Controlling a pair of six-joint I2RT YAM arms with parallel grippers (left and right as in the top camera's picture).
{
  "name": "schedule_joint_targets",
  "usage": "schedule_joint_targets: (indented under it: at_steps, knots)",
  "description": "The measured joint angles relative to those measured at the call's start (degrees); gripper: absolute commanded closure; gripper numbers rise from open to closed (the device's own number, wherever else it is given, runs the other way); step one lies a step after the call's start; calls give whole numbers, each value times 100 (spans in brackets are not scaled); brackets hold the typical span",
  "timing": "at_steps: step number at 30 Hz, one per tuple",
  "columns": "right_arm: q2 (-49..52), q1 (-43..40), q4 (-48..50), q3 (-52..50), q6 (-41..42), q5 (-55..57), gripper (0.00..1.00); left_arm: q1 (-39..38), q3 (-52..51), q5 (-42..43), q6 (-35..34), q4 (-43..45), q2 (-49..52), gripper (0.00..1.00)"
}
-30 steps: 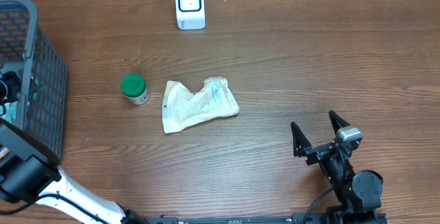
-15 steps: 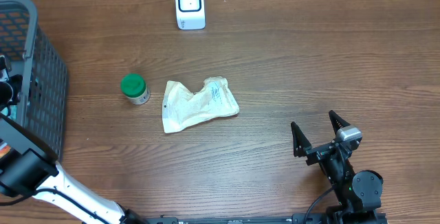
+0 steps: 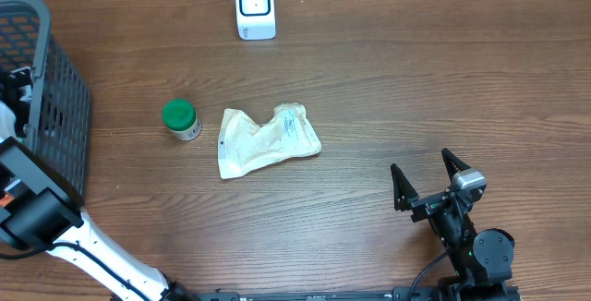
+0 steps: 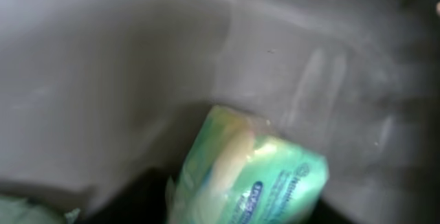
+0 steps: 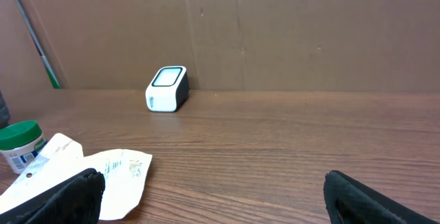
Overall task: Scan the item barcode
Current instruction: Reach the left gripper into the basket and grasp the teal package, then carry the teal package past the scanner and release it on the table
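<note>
Only the left arm [image 3: 42, 213] did anything. Its black link by the table's [image 3: 388, 89] left edge crept closer to the basket [image 3: 57, 107]. The left claw [image 3: 11, 107] end inside the basket shifted too, so white shows there now instead of dark parts.

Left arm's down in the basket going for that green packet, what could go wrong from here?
The green packet looks soft and lies tilted in the basket, so a grip may catch only an edge and slip. The left arm reaches over a tall mesh side; lifting out could snag. No barcode shows on the packet, so it may meet the scanner wrongly turned.
</note>
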Motion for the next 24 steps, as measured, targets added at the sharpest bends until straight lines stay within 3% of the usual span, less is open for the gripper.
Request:
schedule_joint_targets:
  at_steps: [8,15,20,24]
  knots:
    - [0,0,-2,0,4,-4,0,-24,0,-39,28,4,-2,96]
    - [0,0,0,0,4,-4,0,-24,109,-151,-442,-243,-68,96]
    - [0,0,0,0,2,-4,0,-24,645,-188,-1207,-549,-470,95]
    - [0,-2,0,0,2,-2,0,-24,1329,271,-1954,-756,-1287,94]
